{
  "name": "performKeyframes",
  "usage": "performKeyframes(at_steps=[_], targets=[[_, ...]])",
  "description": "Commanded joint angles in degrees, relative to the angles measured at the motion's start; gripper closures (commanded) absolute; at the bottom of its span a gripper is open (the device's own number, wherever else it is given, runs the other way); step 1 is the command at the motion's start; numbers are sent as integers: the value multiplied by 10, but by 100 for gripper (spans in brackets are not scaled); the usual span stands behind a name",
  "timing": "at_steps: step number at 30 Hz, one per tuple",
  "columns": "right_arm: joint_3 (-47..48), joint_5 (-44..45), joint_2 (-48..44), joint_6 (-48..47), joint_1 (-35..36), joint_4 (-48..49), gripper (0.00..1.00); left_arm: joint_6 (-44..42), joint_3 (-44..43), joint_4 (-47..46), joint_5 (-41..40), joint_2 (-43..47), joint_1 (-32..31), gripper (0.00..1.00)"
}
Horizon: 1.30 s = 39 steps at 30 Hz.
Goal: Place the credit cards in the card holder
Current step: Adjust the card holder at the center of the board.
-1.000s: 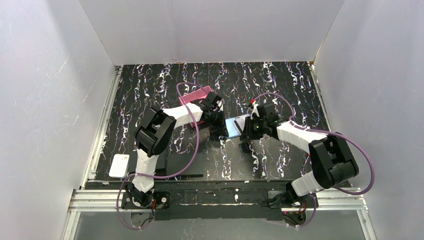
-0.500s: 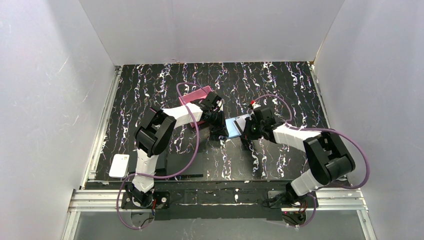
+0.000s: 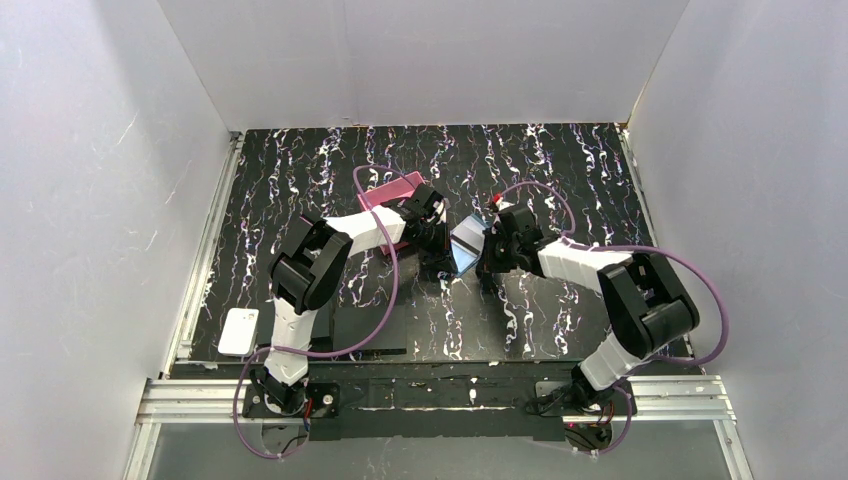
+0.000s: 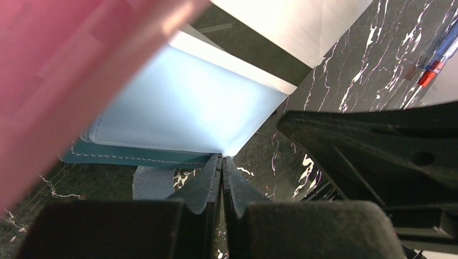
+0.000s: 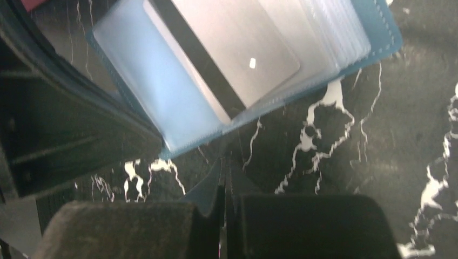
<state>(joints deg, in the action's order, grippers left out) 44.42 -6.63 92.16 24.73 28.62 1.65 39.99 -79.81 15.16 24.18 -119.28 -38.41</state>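
The pink box lies behind my left wrist; it is a pink blur in the left wrist view. A grey credit card with a black stripe sits in a clear sleeve of the open blue hinged case. Another white card lies at the near left. My left gripper is shut, its tips on the corner of the case's pale blue sleeve. My right gripper is shut and empty, its tips just short of the case's edge.
The black marbled table is walled in white on three sides. A metal rail runs along its left edge. A black pad lies near the front. The right gripper's black body fills the right of the left wrist view.
My right gripper has moved left up to the blue case. The case has turned and now stands as a tilted diamond. The left arm has stayed put.
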Motion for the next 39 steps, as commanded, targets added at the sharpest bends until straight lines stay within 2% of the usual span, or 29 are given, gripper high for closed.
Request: performKeyframes(at_steps=[1, 6, 9, 12, 18, 32, 39], targets=[[40, -9, -66, -51, -12, -97, 97, -16, 6, 36, -5, 13, -6, 100], [91, -79, -58, -82, -66, -112, 69, -15, 11, 34, -6, 13, -6, 100], [137, -124, -8, -88, -84, -107, 61, -17, 13, 34, -5, 13, -6, 100], [174, -163, 45, -85, -91, -97, 60, -15, 13, 34, -5, 13, -5, 100], [209, -174, 103, -98, -91, -73, 59, -16, 11, 34, -2, 13, -5, 100], [217, -146, 122, -125, -91, -79, 57, -15, 8, 32, 2, 7, -7, 100], [226, -122, 132, -145, -91, -94, 52, -14, 8, 31, 3, 4, -7, 100]])
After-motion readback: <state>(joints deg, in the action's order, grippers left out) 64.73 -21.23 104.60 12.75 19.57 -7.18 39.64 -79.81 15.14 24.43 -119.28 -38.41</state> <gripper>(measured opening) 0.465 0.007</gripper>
